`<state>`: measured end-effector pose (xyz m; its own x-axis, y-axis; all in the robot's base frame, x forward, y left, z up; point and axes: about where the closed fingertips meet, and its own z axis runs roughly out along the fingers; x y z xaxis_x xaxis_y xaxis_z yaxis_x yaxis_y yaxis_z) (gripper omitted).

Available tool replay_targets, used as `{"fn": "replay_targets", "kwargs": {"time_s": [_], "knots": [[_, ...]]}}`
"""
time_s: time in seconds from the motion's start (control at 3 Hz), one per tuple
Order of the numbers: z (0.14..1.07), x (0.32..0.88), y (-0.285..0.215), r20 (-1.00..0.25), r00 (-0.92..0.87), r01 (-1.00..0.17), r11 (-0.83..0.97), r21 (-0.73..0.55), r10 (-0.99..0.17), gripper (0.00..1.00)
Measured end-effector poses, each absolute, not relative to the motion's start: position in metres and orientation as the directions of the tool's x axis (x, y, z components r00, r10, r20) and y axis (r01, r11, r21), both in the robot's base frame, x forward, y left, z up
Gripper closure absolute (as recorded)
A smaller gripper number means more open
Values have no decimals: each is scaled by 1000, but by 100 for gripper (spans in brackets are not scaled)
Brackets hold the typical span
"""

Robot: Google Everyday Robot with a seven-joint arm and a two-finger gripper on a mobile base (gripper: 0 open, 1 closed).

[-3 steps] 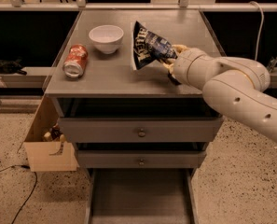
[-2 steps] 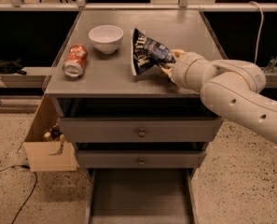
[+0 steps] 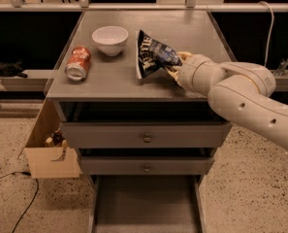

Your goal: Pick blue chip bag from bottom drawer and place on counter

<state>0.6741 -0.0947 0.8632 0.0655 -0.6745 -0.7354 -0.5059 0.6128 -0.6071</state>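
The blue chip bag (image 3: 153,55) stands tilted on the counter (image 3: 182,30), its lower edge touching the grey top, right of the bowl. My gripper (image 3: 175,64) is at the bag's right end, opening to let go of the bag, with one finger above and one below its edge. My white arm (image 3: 240,96) reaches in from the right over the counter's front right corner. The bottom drawer (image 3: 146,203) is pulled open below, showing a plain grey floor with nothing on it.
A white bowl (image 3: 110,39) stands at the counter's back left. An orange soda can (image 3: 78,62) lies on its side at the left edge. Two upper drawers with round knobs (image 3: 147,138) are shut. A cardboard box (image 3: 49,147) sits on the floor at left.
The bag has come down a little and now rests on the counter top. My gripper has lowered with it and is opening to let go of its right end.
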Motion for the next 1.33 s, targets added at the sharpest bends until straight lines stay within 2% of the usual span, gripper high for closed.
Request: {"fn": "replay_targets", "kwargs": {"time_s": [1.0, 1.33], "knots": [[863, 674, -95, -735, 66, -506, 613, -607, -675, 12], [863, 674, -94, -735, 66, -506, 613, -607, -675, 0]]}}
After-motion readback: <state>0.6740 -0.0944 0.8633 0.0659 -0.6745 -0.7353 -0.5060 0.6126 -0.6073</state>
